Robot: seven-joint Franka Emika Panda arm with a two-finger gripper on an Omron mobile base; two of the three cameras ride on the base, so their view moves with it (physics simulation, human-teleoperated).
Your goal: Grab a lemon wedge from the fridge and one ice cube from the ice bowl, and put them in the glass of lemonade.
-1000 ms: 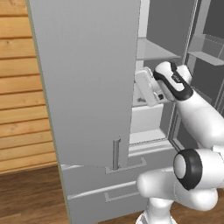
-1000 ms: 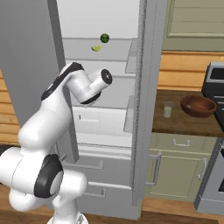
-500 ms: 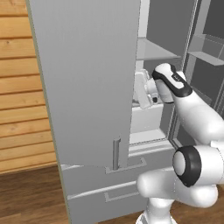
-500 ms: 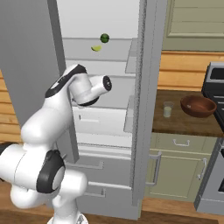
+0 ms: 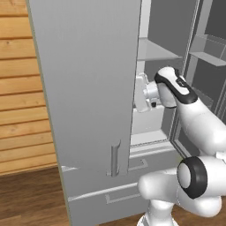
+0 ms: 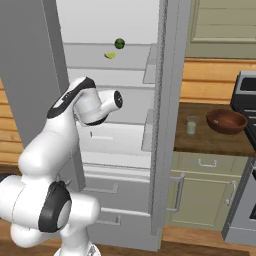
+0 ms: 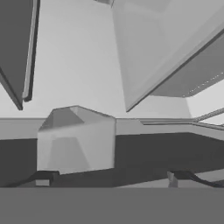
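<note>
Pushing the left fridge door further open is judged to be the step in hand: the small pale wedge is seen on an upper shelf of the open fridge (image 6: 162, 125), just beside and slightly below a dark green ball (image 6: 119, 43), and nothing is held yet. The gripper (image 7: 111, 177) is carried with its jaws spread wide and empty, its two dark finger tips (image 7: 43, 178) being seen far apart in the hand view, and it is pointed at the inner side of the left fridge door, at a level well below the wedge's shelf. For the later reach to be done well, the hand is best raised to the shelf's height before it is pushed in, so that the shelf edge and the open door (image 5: 84, 88) are not struck. The wedge should be approached with the jaws kept wide and centred on it, and the green ball should be left undisturbed, since it may roll. The glass of lemonade (image 6: 191, 125) and the ice bowl (image 6: 226, 121) are seen on the counter (image 6: 210, 142) to the right of the fridge, near each other, to be dealt with afterwards.
</note>
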